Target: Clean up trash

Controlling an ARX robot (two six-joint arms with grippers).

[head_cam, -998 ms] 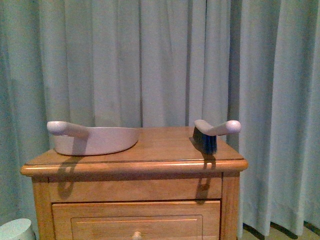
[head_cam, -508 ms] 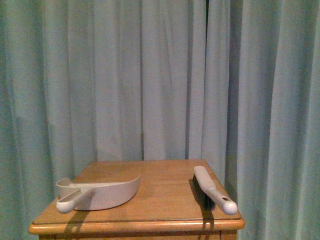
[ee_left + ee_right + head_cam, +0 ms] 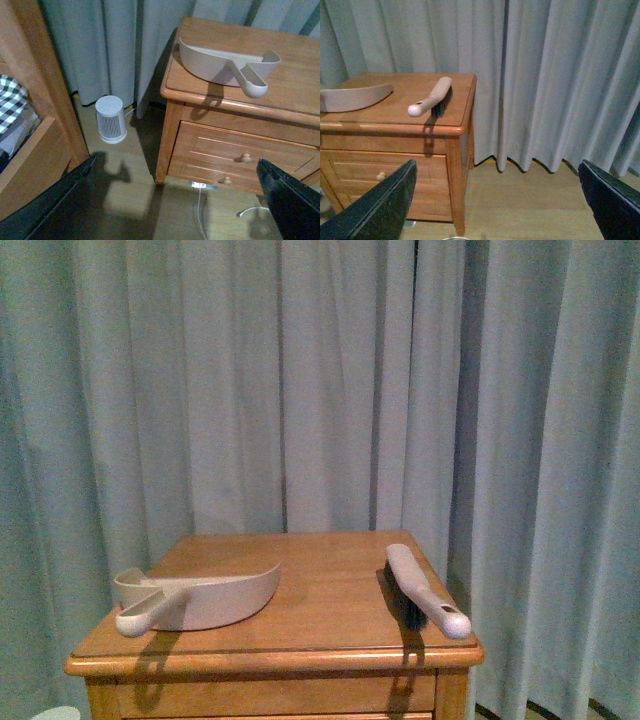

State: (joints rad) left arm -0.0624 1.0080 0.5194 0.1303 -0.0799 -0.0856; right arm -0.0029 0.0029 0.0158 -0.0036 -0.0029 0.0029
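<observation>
The trash is out of view in every picture. A pale pink dustpan (image 3: 196,598) lies on the left of a wooden nightstand (image 3: 300,655), handle toward me. A hand brush (image 3: 424,594) with dark bristles lies on the right side. The dustpan (image 3: 227,65) also shows in the left wrist view and the brush (image 3: 431,96) in the right wrist view. My left gripper (image 3: 175,210) hangs open over the floor in front of the nightstand, holding nothing. My right gripper (image 3: 495,210) is open over bare floor to the right of the nightstand. Neither arm appears in the front view.
Grey-blue curtains (image 3: 300,380) hang behind the nightstand. A small white cylindrical appliance (image 3: 110,119) stands on the floor left of it. A wooden bed frame (image 3: 35,135) with a checked pillow (image 3: 10,97) is further left. White cables (image 3: 200,205) lie under the drawers (image 3: 235,155).
The front view has shifted: the nightstand top, seen nearly edge-on two seconds ago, now shows from above. Dustpan and brush keep their places on it.
</observation>
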